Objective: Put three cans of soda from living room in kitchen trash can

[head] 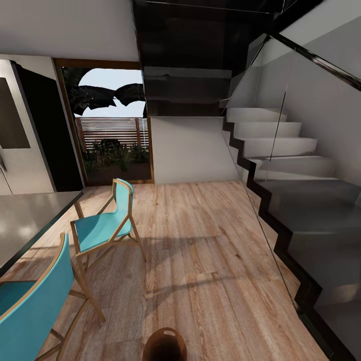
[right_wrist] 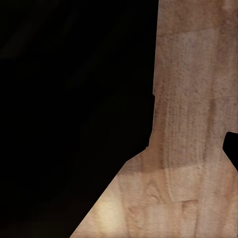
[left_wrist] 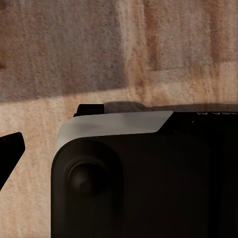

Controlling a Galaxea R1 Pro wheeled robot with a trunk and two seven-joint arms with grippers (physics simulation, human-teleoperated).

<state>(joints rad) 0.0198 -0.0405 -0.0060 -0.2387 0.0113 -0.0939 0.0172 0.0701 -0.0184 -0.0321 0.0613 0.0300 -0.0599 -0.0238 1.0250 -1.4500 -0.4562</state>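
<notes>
Light wood plank floor (head: 200,250), two turquoise wood-framed chairs (head: 103,225) standing on it beside the grey surface (head: 25,215), brown coppery-rimmed tash can (head: 164,346) standing on it, staircase (head: 286,165) rising from it

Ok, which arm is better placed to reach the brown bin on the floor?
Left, but only marginally: the bin sits low in the head view, just left of centre. The wrist views look down at wood floor and settle nothing more.
</notes>
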